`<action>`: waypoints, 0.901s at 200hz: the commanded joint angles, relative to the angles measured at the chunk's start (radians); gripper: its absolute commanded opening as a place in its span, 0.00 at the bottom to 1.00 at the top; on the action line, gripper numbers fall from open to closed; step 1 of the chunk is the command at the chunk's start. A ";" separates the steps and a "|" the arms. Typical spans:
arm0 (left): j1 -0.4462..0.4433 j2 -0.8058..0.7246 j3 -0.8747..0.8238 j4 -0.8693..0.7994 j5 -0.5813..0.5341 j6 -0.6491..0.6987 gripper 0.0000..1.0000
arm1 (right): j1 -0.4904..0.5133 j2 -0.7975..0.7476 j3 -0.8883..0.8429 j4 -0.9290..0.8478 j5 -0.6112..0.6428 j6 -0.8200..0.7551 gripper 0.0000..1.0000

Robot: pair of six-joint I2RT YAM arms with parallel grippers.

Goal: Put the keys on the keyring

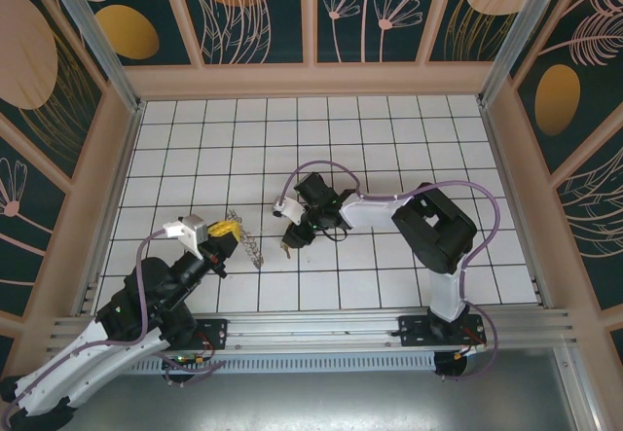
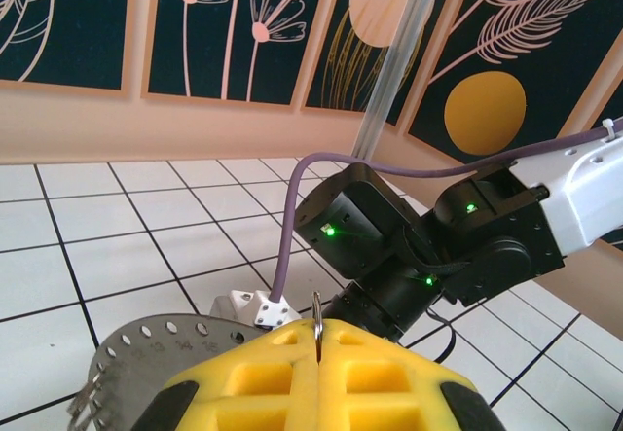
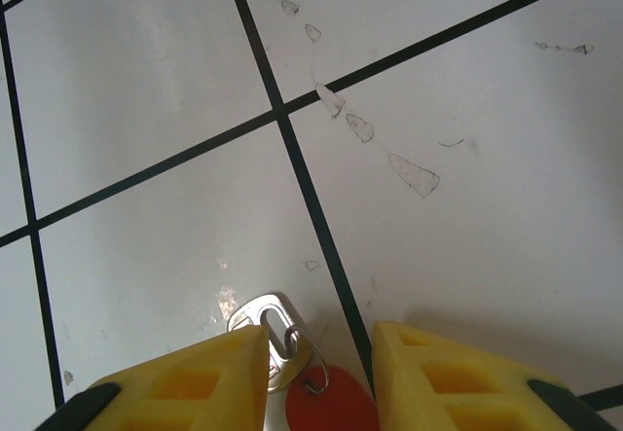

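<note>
Key (image 3: 297, 368) lies flat between right gripper's (image 3: 321, 345) parted pads, unpinched: centre, close on red head; left gripper (image 2: 318, 339) pressed together on keyring (image 2: 316, 306) wire

Left gripper (image 2: 318, 341) pinched shut — right gripper (image 3: 319, 336) parted.

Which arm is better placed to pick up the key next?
Right. The right gripper hangs low over the tile with jaws apart, straddling the red-headed key. The left gripper is shut on the keyring wire, away from the key.
</note>
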 commanded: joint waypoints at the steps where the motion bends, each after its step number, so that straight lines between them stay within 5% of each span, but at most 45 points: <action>1: 0.002 0.003 0.023 0.034 0.009 0.011 0.00 | 0.010 0.025 0.034 -0.038 -0.009 -0.017 0.32; 180: 0.001 0.011 0.046 0.008 -0.021 0.029 0.00 | 0.009 0.025 0.024 -0.047 -0.047 -0.030 0.05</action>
